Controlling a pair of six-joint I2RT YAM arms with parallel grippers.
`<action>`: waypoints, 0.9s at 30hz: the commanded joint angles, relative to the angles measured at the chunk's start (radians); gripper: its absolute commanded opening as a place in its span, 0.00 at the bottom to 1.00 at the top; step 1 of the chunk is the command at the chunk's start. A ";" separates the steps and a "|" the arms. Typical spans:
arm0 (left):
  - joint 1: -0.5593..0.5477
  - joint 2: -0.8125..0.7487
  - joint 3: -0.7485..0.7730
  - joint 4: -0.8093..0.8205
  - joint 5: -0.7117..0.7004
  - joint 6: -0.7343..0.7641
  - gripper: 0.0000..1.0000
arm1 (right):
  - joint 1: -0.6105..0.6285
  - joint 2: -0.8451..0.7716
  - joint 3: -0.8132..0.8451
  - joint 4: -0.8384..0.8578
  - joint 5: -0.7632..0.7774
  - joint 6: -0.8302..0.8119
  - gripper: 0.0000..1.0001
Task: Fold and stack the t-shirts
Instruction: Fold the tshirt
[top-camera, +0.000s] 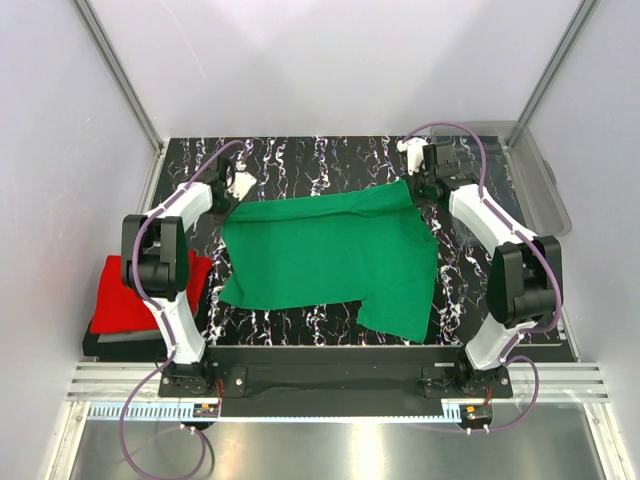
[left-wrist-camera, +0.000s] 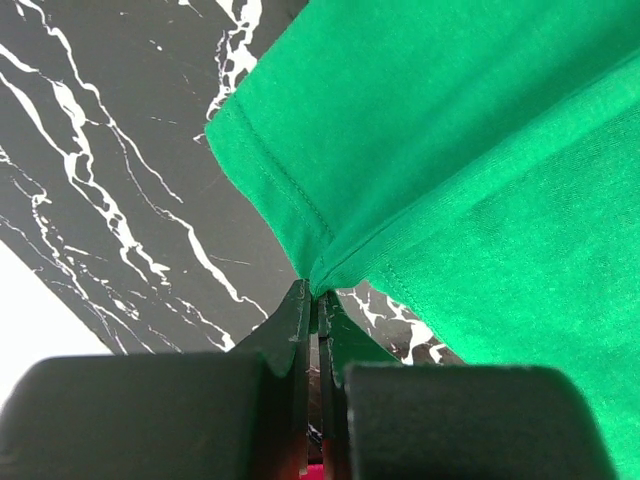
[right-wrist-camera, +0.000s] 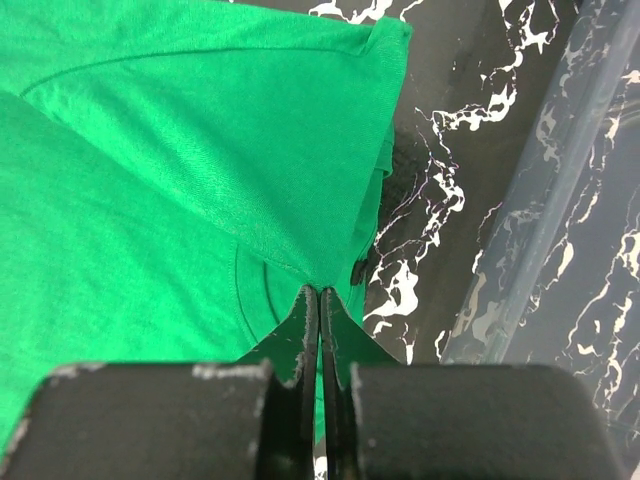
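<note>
The green t-shirt (top-camera: 330, 255) lies spread in the middle of the black marble table (top-camera: 300, 150), with one part reaching toward the near right. The left gripper (left-wrist-camera: 316, 300) is closed tight on the hem corner at the far left. The right gripper (right-wrist-camera: 320, 300) is closed on the cloth at the far right edge, near the clear bin (right-wrist-camera: 560, 200). Each pinch takes only a thin edge, so the cloth may slip out if the arms pull apart too hard. If they lift unevenly, the fold can come crooked. The red t-shirt (top-camera: 130, 295) lies folded at the left, on the near corner of the table
</note>
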 joint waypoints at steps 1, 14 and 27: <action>0.008 -0.065 0.011 0.014 0.015 0.015 0.00 | 0.009 -0.074 0.021 -0.021 -0.029 0.005 0.00; 0.006 -0.066 -0.038 -0.002 0.019 0.012 0.00 | 0.009 -0.090 -0.022 -0.036 -0.055 0.021 0.00; 0.011 -0.092 -0.073 -0.017 0.018 0.014 0.20 | 0.009 -0.101 -0.003 -0.044 -0.068 0.008 0.00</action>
